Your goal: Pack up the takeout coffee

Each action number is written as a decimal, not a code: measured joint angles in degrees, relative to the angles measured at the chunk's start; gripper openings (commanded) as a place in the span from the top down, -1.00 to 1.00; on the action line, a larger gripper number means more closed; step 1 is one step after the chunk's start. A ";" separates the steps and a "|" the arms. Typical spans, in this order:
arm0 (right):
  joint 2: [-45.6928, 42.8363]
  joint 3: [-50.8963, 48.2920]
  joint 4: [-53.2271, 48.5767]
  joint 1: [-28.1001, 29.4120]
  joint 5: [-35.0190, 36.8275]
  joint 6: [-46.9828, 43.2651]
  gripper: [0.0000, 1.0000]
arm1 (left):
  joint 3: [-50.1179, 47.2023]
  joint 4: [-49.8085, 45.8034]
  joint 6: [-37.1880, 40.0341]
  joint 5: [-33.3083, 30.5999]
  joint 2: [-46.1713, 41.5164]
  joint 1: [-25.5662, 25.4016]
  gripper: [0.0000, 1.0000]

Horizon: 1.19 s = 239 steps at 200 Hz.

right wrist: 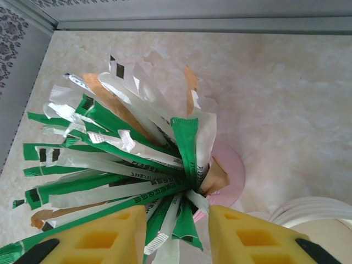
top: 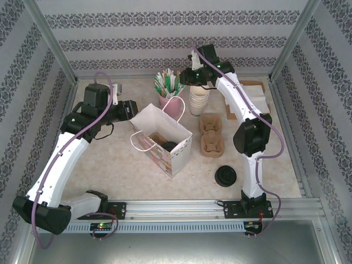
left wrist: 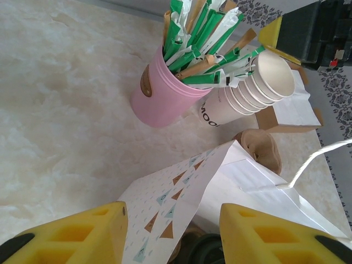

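Since the coffee sits down inside the paper bag at the middle of the counter, its black lid showing beside a brown carrier, the main packing looks done. What seems left is adding extras and letting the bag go.

The left hand is half open at the bag's left wall, apparently to hold the mouth open. The right hand hangs over the pink cup of packets; whether it grips any I cannot tell.

From above one sees the bag's inside, a loose black lid on the counter near the right arm's base, spare carriers and stacked cups. The left wrist view adds the patterned bag wall running between its yellow fingers. The right wrist view adds green and white packets lying between its fingers, with the pink rim beneath.
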 measured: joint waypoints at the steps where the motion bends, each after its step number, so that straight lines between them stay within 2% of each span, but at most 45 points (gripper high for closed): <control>1: 0.00 0.00 -0.02 0.00 0.02 0.02 0.30 | 0.00 0.00 0.02 0.00 0.00 0.00 0.03; 68: 0.13 0.07 -1.70 2.05 4.35 -1.97 0.35 | 0.00 0.00 0.00 0.00 0.11 0.00 0.03; 79: 0.13 0.09 -1.95 2.27 4.59 -2.23 0.45 | 0.00 0.00 0.02 0.00 0.11 0.00 0.03; 161: 0.13 1.29 -3.04 2.91 6.19 -3.19 0.87 | 0.00 0.00 0.02 0.20 0.11 0.00 0.03; 196: 0.13 3.39 -4.63 3.15 7.13 -3.28 1.00 | 0.00 0.00 0.02 0.22 0.11 0.00 0.03; 239: -0.44 8.70 -7.41 4.50 9.27 -3.43 1.00 | 0.00 0.00 0.00 0.20 0.09 0.00 0.03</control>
